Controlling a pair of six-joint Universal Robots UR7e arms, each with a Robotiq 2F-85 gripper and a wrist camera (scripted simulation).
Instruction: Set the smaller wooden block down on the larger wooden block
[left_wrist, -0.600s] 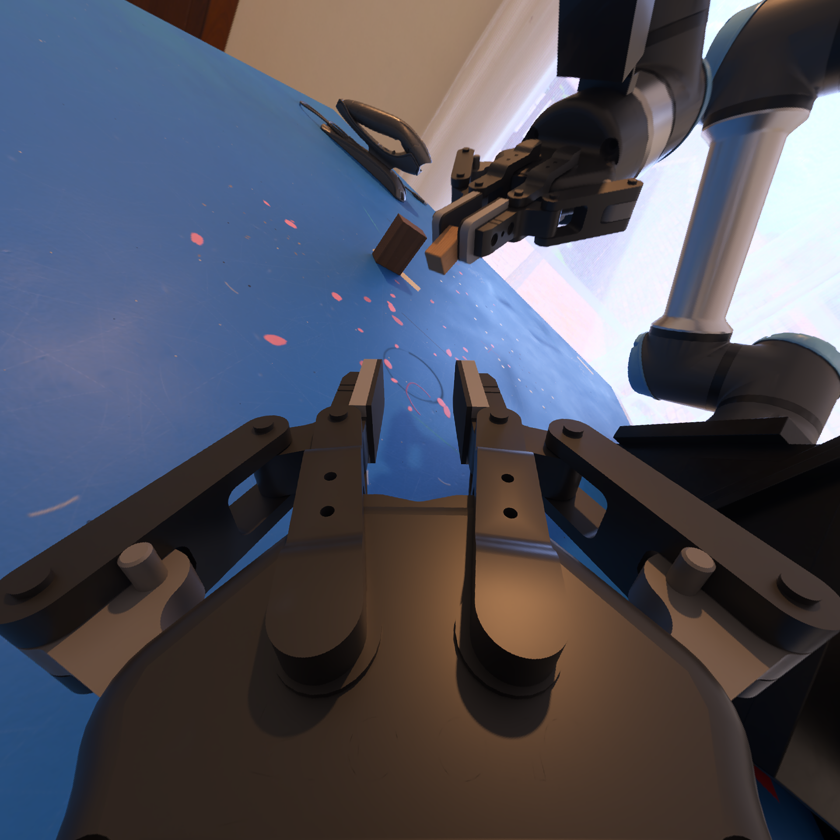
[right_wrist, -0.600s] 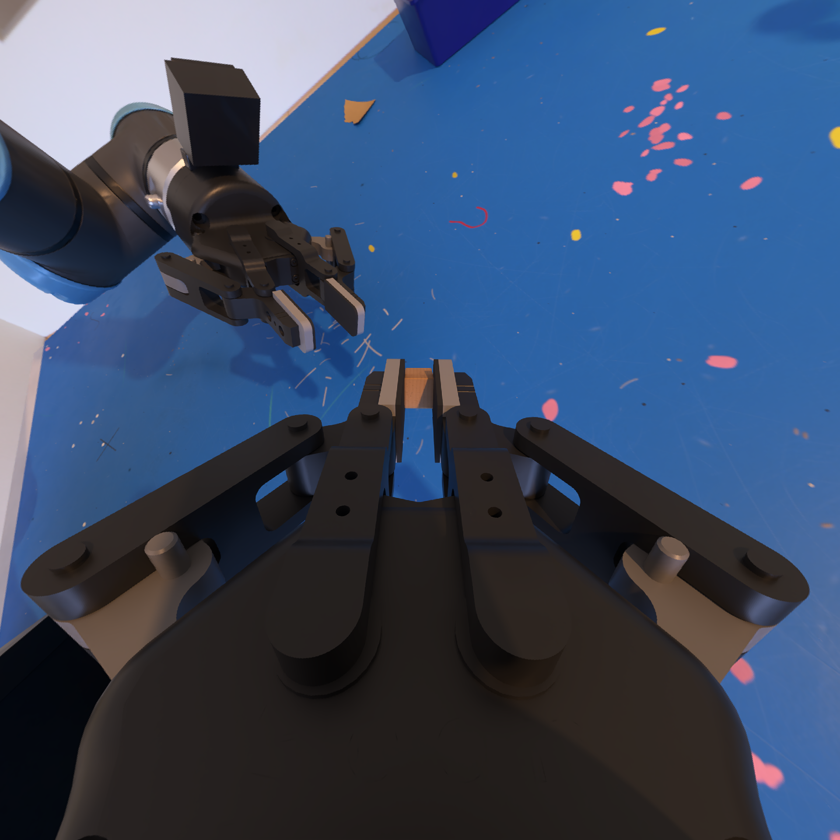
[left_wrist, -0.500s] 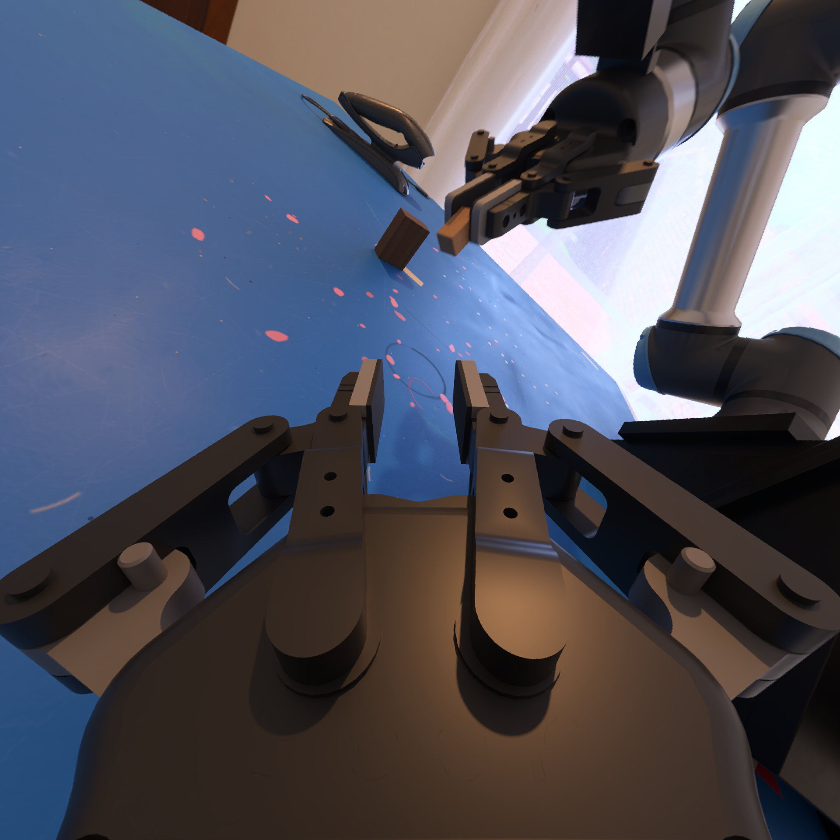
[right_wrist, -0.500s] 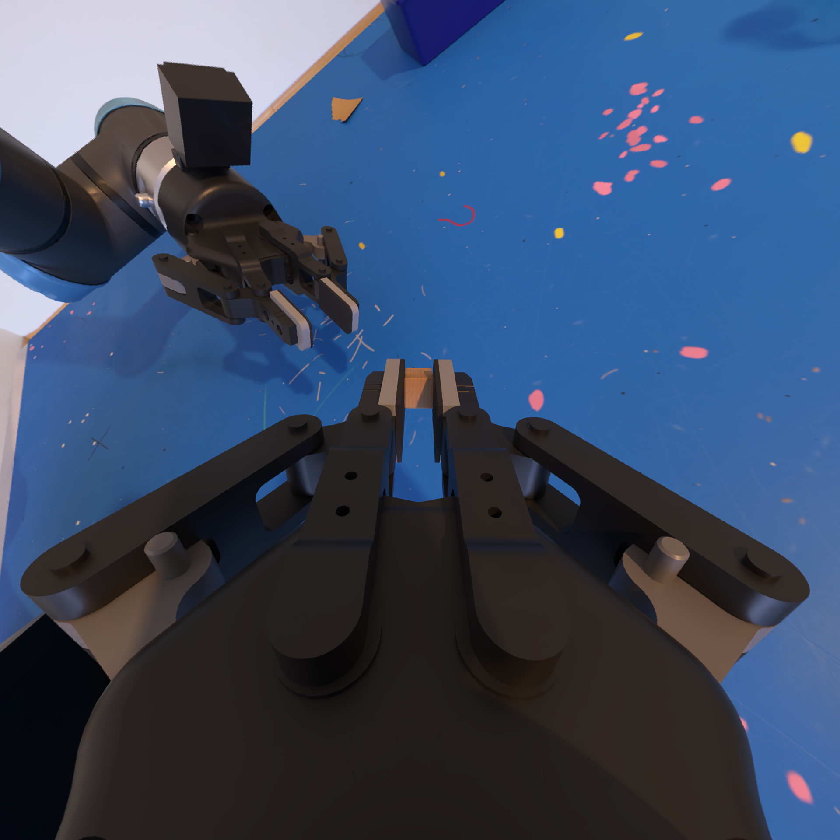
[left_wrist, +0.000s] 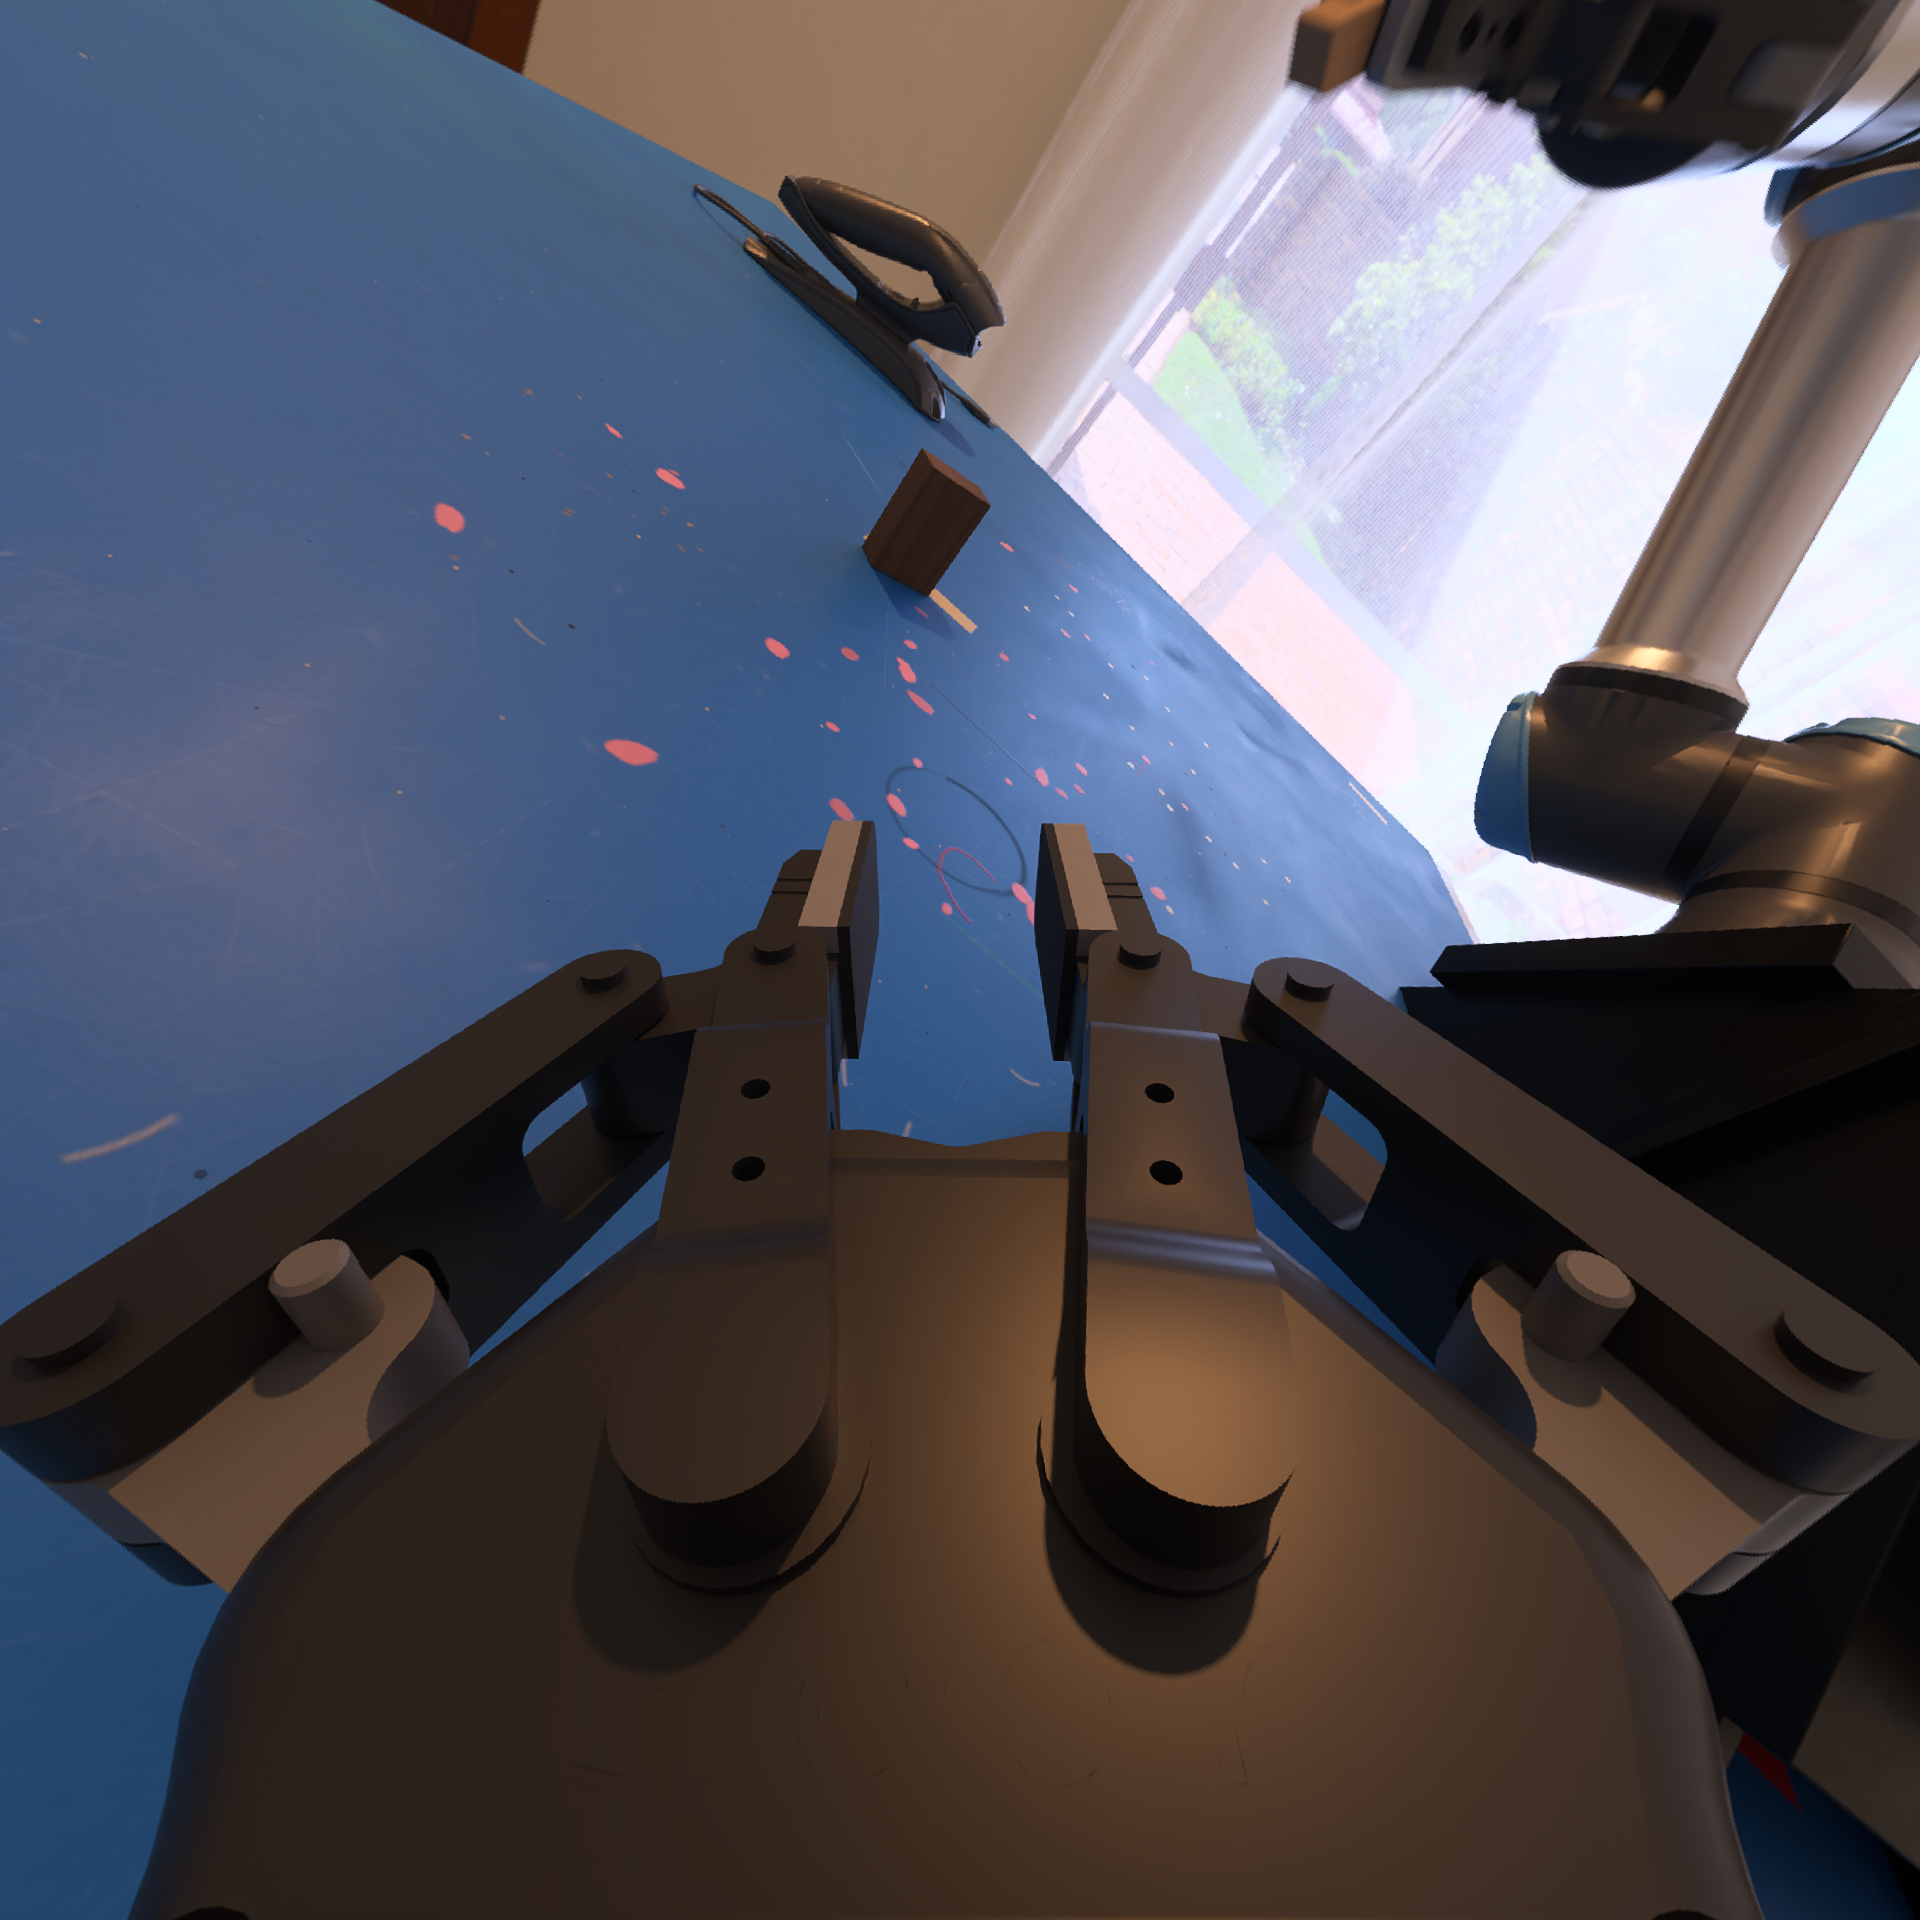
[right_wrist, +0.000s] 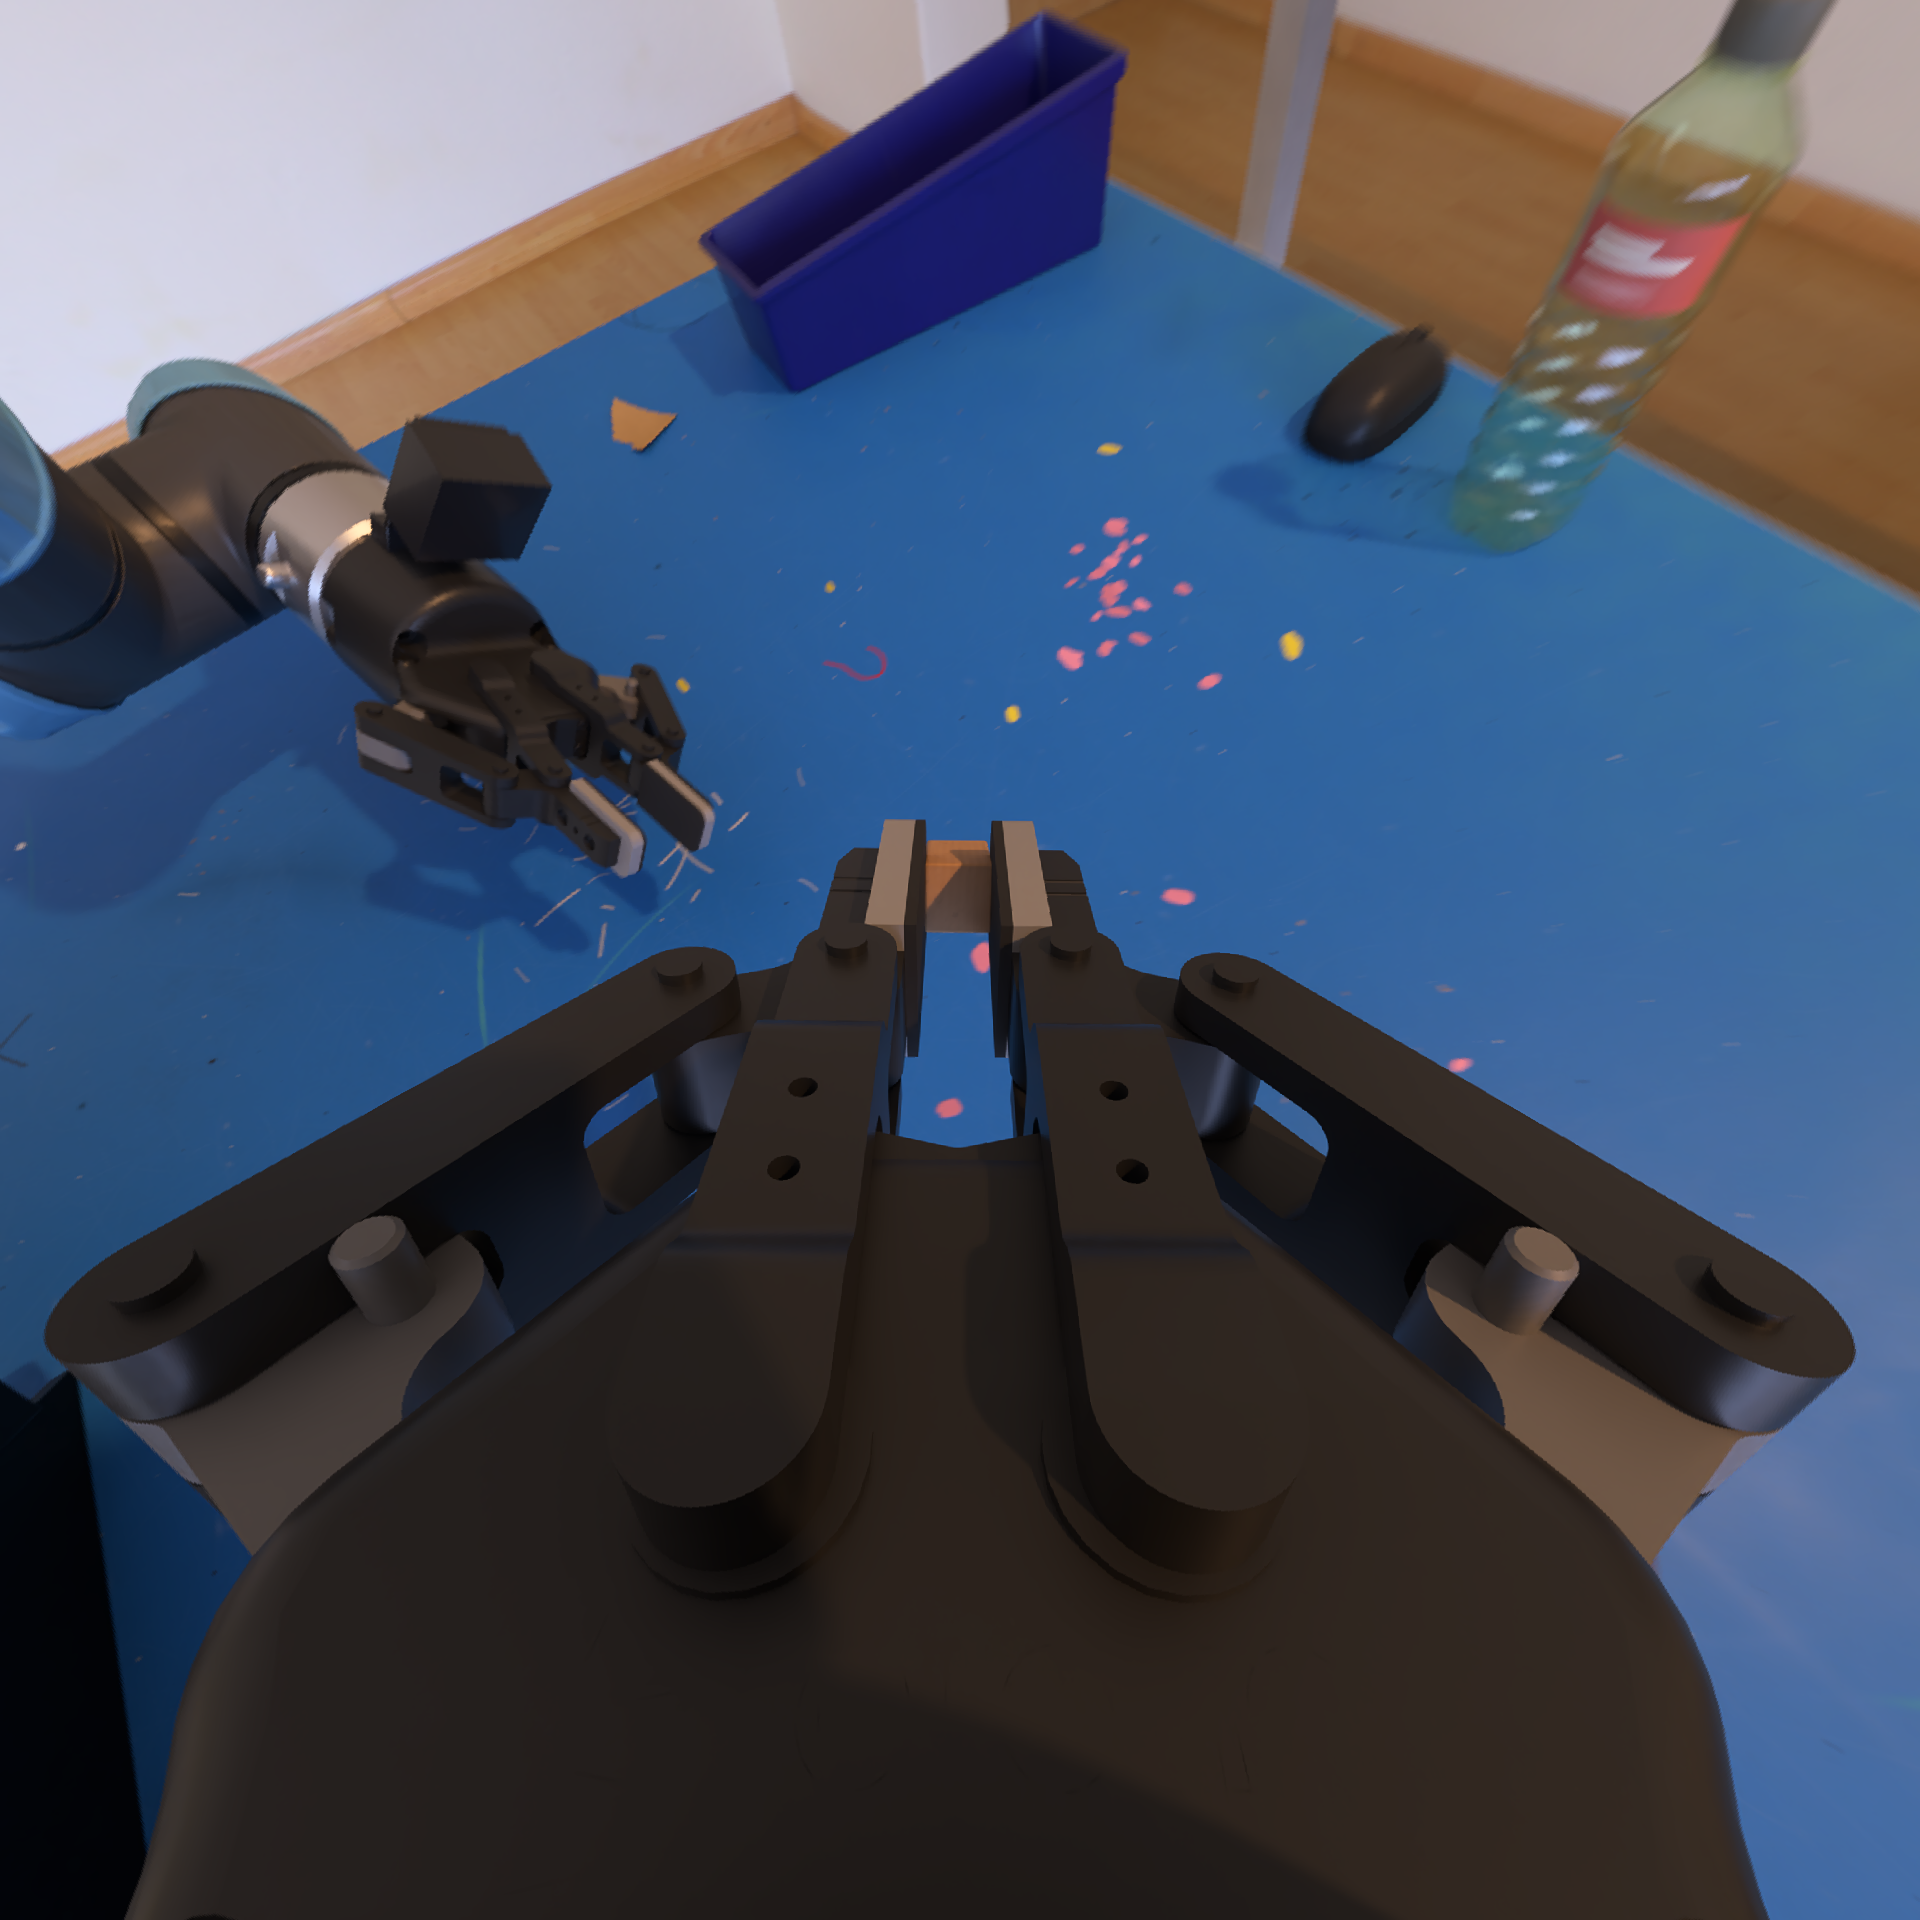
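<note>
Two blocks sit well apart: the small block (right_wrist: 956, 883) is clamped between the right gripper (right_wrist: 957, 871) pads, raised high over the table (right_wrist: 1558, 831), while the large block (left_wrist: 925, 523) stands far off near the table's right edge. Left gripper (left_wrist: 956, 894) hangs with fingers apart, empty, over bare surface. A bin (right_wrist: 914, 197), eggplant (right_wrist: 1374, 393) and bottle (right_wrist: 1621, 281) line the far edge.

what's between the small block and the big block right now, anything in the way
Nothing visible. The right end effector holds the small block high above the table. The big block stands alone with its top bare; the iron lies beyond it, and the left end effector is well short.
</note>
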